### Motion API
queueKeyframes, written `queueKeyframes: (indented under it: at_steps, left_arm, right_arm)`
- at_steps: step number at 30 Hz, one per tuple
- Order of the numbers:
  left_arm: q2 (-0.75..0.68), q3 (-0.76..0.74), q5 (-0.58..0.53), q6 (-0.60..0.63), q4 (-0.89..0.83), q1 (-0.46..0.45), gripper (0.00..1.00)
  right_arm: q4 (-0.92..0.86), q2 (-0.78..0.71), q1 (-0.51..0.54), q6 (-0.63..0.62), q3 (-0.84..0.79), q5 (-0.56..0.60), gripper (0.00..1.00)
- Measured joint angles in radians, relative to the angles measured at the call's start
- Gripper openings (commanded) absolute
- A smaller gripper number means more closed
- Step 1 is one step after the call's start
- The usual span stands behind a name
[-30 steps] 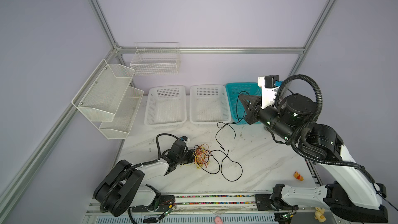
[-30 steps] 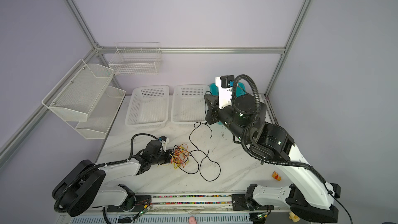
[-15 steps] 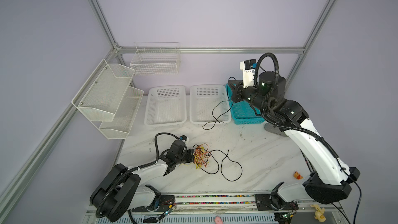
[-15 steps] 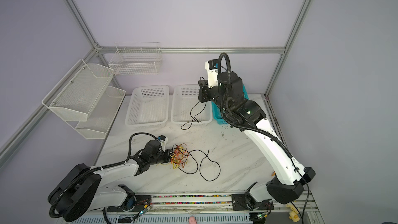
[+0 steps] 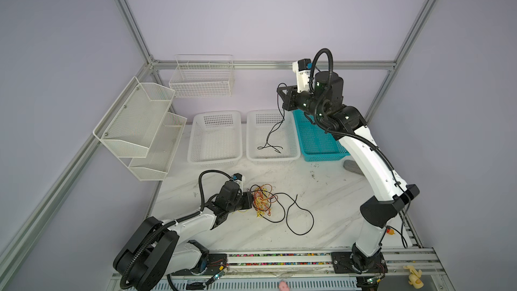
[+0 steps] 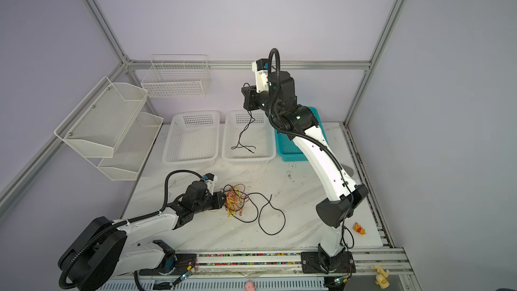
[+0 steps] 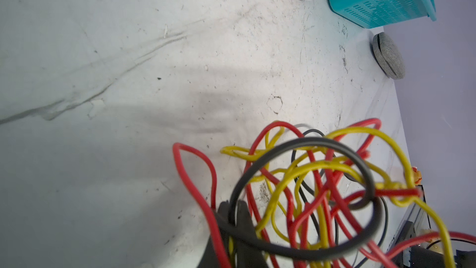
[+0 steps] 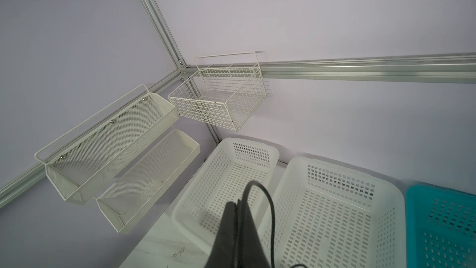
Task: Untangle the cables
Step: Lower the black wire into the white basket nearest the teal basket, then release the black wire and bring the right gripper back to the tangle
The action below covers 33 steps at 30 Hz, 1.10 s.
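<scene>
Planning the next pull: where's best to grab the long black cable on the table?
Probably the open loop of the long black cable, lying flat and alone on the bare table right of the tangle. Come straight down from above, jaws across the strand: no other wire crosses there.

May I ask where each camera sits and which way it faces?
Top views: high overhead, looking down on the table; left gripper and right gripper show.
Left wrist: low over the table, facing the cable tangle; its fingers grip it.
Right wrist: raised, facing white baskets and wall shelves; its fingers pinch a black cable.
Shared: both wrist views show the teal basket.
</scene>
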Motion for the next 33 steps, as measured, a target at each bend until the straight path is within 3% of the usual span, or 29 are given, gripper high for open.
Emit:
queueKeyframes:
  at_steps: [6, 13, 33]
  left_arm:
    - [0.0, 0.0, -0.008, 0.021, 0.034, 0.001, 0.0]
    - [-0.006, -0.029, -0.017, 0.052, 0.072, 0.003, 0.0]
    - [-0.029, -0.057, -0.025, 0.063, 0.116, 0.005, 0.0]
  right_arm:
    - [0.019, 0.178, -0.07, 0.048, 0.119, -0.075, 0.0]
    - [0.021, 0.314, -0.096, 0.068, 0.116, -0.095, 0.0]
    - [0.098, 0.337, -0.095, 0.16, -0.311, -0.073, 0.0]
